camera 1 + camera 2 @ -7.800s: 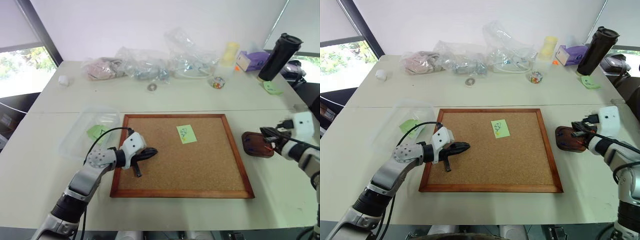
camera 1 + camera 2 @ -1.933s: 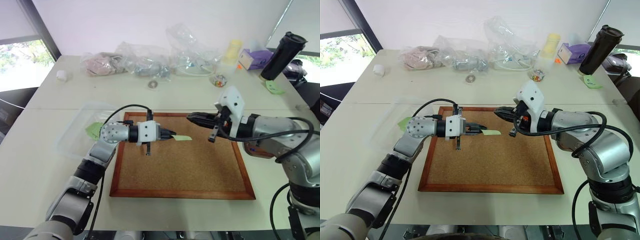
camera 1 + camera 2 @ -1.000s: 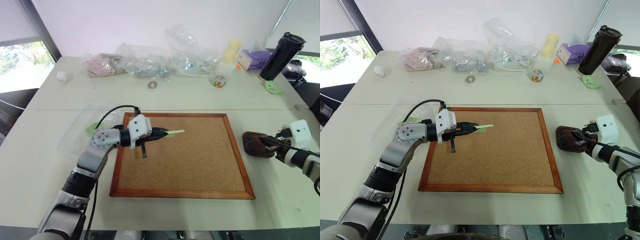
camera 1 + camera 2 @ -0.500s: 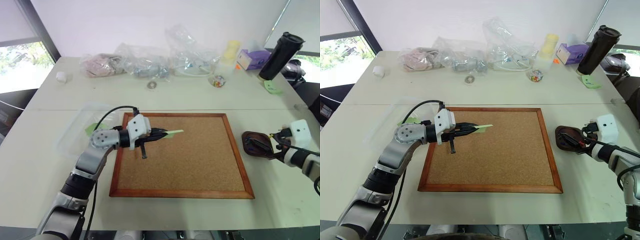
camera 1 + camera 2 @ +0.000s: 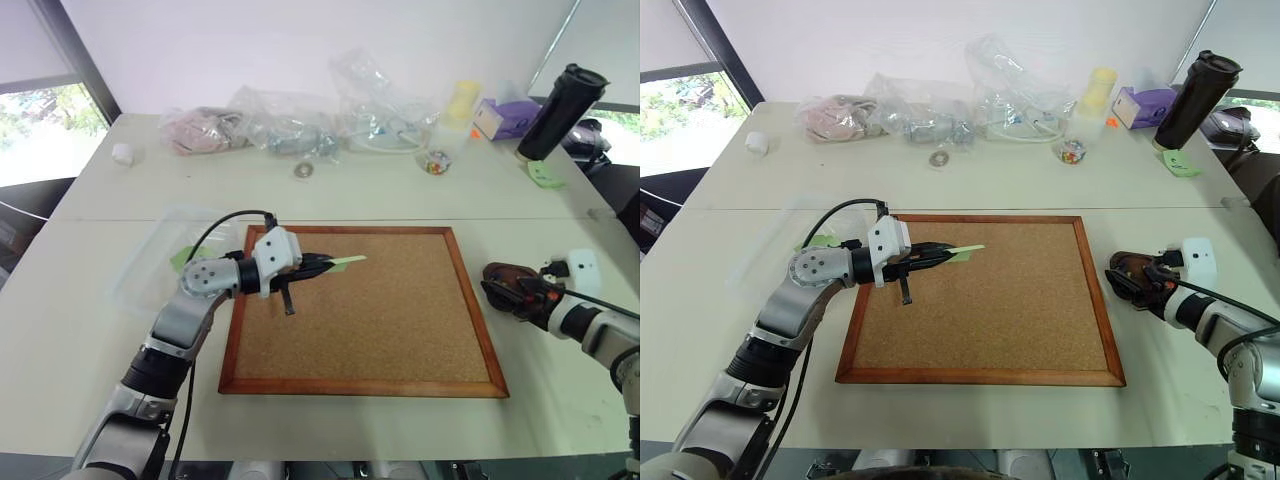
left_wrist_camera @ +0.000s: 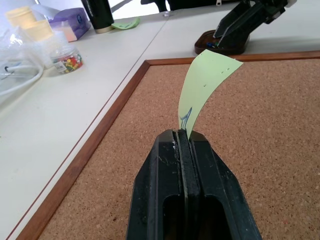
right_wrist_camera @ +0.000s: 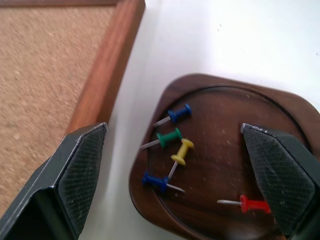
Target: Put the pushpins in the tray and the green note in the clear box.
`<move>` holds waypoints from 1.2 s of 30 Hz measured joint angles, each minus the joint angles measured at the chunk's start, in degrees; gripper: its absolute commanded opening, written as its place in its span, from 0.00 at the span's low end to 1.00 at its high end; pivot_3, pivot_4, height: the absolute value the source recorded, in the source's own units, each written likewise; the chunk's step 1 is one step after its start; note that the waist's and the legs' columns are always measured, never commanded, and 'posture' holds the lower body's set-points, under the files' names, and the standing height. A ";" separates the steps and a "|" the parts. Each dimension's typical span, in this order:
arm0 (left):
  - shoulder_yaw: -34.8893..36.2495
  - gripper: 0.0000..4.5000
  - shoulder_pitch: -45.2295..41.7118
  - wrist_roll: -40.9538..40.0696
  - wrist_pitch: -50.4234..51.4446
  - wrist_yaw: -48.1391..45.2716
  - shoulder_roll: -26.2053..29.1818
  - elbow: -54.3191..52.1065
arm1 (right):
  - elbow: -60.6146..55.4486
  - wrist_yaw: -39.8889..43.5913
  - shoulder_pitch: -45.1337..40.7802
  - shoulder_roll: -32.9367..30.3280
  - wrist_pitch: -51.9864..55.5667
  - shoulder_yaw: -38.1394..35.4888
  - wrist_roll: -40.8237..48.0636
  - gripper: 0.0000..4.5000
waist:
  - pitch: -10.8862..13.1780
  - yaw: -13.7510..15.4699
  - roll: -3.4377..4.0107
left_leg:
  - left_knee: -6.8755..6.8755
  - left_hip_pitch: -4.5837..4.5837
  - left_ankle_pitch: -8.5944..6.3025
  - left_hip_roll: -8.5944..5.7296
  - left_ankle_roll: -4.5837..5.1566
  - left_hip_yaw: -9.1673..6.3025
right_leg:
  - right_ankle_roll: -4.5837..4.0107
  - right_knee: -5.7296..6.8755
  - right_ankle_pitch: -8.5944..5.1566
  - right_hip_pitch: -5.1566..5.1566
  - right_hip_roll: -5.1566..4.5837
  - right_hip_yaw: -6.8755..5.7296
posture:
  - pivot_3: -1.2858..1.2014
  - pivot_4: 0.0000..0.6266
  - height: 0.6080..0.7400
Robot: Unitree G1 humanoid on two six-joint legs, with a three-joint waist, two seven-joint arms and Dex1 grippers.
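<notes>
The green note [image 5: 346,262] sticks out level from my left gripper [image 5: 326,266], which is shut on one edge and holds it just above the upper left of the cork board [image 5: 400,330]. In the left wrist view the note [image 6: 205,85] curls up from the closed fingers. My right gripper [image 7: 180,150] hangs open over the dark brown tray [image 7: 220,82], one finger on each side. Several pushpins lie in the tray: blue [image 7: 179,114], green [image 7: 170,137], yellow [image 7: 181,151] and red [image 7: 250,204]. The clear box [image 5: 150,270] sits left of the board with another green paper inside.
Wrinkled plastic bags [image 5: 300,125], a small jar of coloured pins [image 5: 434,165], a purple tissue box [image 5: 505,118] and a tall black bottle [image 5: 560,110] line the far side. A green paper [image 5: 543,175] lies by the bottle. The tray [image 5: 503,280] sits right of the board.
My right gripper has opened wide over the tray and edged a little toward the board. The left gripper with the note has stayed where it was.
</notes>
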 measured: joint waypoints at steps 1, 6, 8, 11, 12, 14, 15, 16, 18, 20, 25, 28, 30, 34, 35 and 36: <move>0.00 0.01 0.10 0.00 0.00 -0.01 0.09 -0.03 | -1.11 0.34 0.02 -0.30 0.54 -0.52 0.77 0.99 | 0.01 -0.01 0.02 | 0.00 0.00 0.00 0.00 0.00 0.00 | 0.00 0.01 0.00 -0.01 0.00 0.00 | 0.52 0.24 1.00; 0.00 0.01 0.60 -0.14 0.23 -0.40 0.99 -1.43 | -10.13 1.97 0.02 -2.56 4.05 -3.61 6.18 0.99 | 0.01 0.01 0.02 | 0.00 0.00 0.00 0.00 0.00 -0.02 | 0.00 0.01 0.00 0.00 0.00 0.00 | 0.52 0.24 1.00; 0.11 0.01 0.59 -0.32 0.84 -0.49 1.41 -2.11 | -15.48 3.00 -0.30 -2.90 6.45 -3.71 10.25 0.99 | 0.01 -0.06 0.01 | 0.00 0.00 0.00 0.02 0.01 -0.03 | 0.00 0.01 0.00 0.00 0.00 0.00 | 0.52 0.24 1.00; 0.22 0.01 0.29 -1.44 2.38 -0.62 2.07 -3.98 | -20.35 3.50 -2.15 -3.42 8.58 -1.95 13.74 0.99 | 0.01 -0.05 0.01 | 0.01 0.00 0.00 0.01 0.01 -0.03 | 0.00 0.00 0.00 0.02 -0.01 0.01 | 0.52 0.24 1.00; 0.53 0.01 -0.01 -1.69 3.28 -0.58 2.55 -4.88 | -21.32 3.52 -3.16 -3.84 9.00 -0.55 14.19 0.99 | 0.02 -0.05 0.00 | 0.00 -0.01 -0.01 0.01 0.01 -0.04 | 0.00 0.00 0.00 0.01 -0.01 0.00 | 0.52 0.24 1.00; 2.33 0.01 -0.95 -3.22 6.14 -0.06 3.85 -7.45 | -23.07 3.64 -5.58 -4.13 9.14 3.53 14.25 0.99 | 0.03 -0.17 -0.03 | 0.00 -0.04 -0.01 0.02 0.01 -0.05 | 0.00 0.01 0.00 -0.03 0.00 -0.01 | 0.52 0.24 1.00; 4.10 0.01 -2.16 -4.45 8.74 0.76 4.89 -9.74 | -23.71 3.65 -7.33 -3.77 9.07 6.70 14.22 0.99 | 0.05 -0.23 -0.04 | 0.00 -0.05 0.00 0.02 0.01 -0.05 | 0.00 0.02 0.00 -0.06 0.00 -0.01 | 0.52 0.24 1.00; 5.57 0.01 -3.20 -5.55 10.49 1.65 5.32 -11.53 | -23.93 3.64 -8.38 -3.17 8.92 8.54 14.19 0.99 | 0.05 -0.19 -0.04 | 0.00 -0.05 0.00 0.02 0.01 -0.06 | 0.00 0.02 0.00 -0.06 0.00 -0.01 | 0.52 0.24 1.00; 9.57 0.01 -5.25 -8.23 15.42 4.48 6.74 -15.92 | -23.76 3.68 -10.12 -2.10 7.73 12.88 13.24 0.99 | 0.05 -0.15 -0.04 | 0.01 -0.06 -0.01 0.01 0.01 -0.05 | 0.00 0.02 0.00 -0.06 -0.02 -0.01 | 0.52 0.24 1.00; 12.98 0.01 -6.01 -9.66 19.25 6.97 8.64 -18.58 | -22.97 4.09 -10.62 -1.92 6.51 15.74 11.95 0.99 | 0.05 -0.14 -0.04 | 0.01 -0.06 -0.01 0.00 0.01 -0.05 | 0.00 0.00 0.00 -0.05 -0.04 -0.01 | 0.52 0.24 1.00; 21.08 0.01 -1.27 -9.65 24.89 10.86 16.82 -20.42 | -19.29 5.80 -12.52 -0.55 3.30 20.38 9.34 0.99 | 0.06 -0.46 -0.05 | 0.00 -0.03 0.00 -0.02 0.00 -0.03 | 0.00 0.02 0.00 -0.08 -0.04 0.00 | 0.52 0.24 1.00; 25.94 0.01 4.90 -7.96 24.54 11.44 20.60 -17.42 | -17.15 7.04 -14.43 -0.03 1.94 22.36 8.05 0.99 | 0.08 -0.48 -0.07 | 0.00 -0.02 0.02 0.01 -0.03 -0.05 | 0.00 0.12 0.00 -0.13 -0.02 -0.02 | 0.52 0.24 1.00; 28.90 0.01 9.33 -6.60 22.95 11.42 22.21 -13.57 | -15.93 8.19 -15.78 0.00 0.76 23.91 6.84 0.99 | 0.09 -0.35 -0.06 | -0.01 -0.01 0.02 0.02 -0.03 -0.05 | 0.00 0.13 0.00 -0.14 -0.03 -0.03 | 0.52 0.24 1.00; 29.94 0.01 14.99 -4.83 20.08 10.50 23.76 -8.53 | -13.30 10.16 -17.45 -0.03 -1.35 26.23 4.17 0.99 | 0.13 0.16 -0.14 | 0.00 -0.11 0.00 -0.07 -0.01 -0.05 | 0.00 0.05 0.00 -0.15 -0.21 -0.08 | 0.52 0.24 1.00; 29.94 0.01 15.63 -4.74 19.95 10.14 23.80 -7.63 | -12.82 10.46 -17.75 -0.03 -1.63 26.29 3.85 0.99 | 0.14 0.22 -0.17 | 0.00 -0.12 0.00 -0.08 -0.01 -0.05 | -0.01 0.00 0.00 -0.13 -0.23 -0.09 | 0.52 0.24 1.00; 29.94 0.01 15.76 -4.71 19.95 9.97 23.79 -7.09 | -12.61 10.62 -17.85 -0.03 -1.91 26.29 3.67 0.99 | 0.15 0.23 -0.21 | 0.00 -0.13 0.00 -0.08 -0.01 -0.05 | -0.01 -0.01 0.00 -0.13 -0.25 -0.09 | 0.52 0.24 1.00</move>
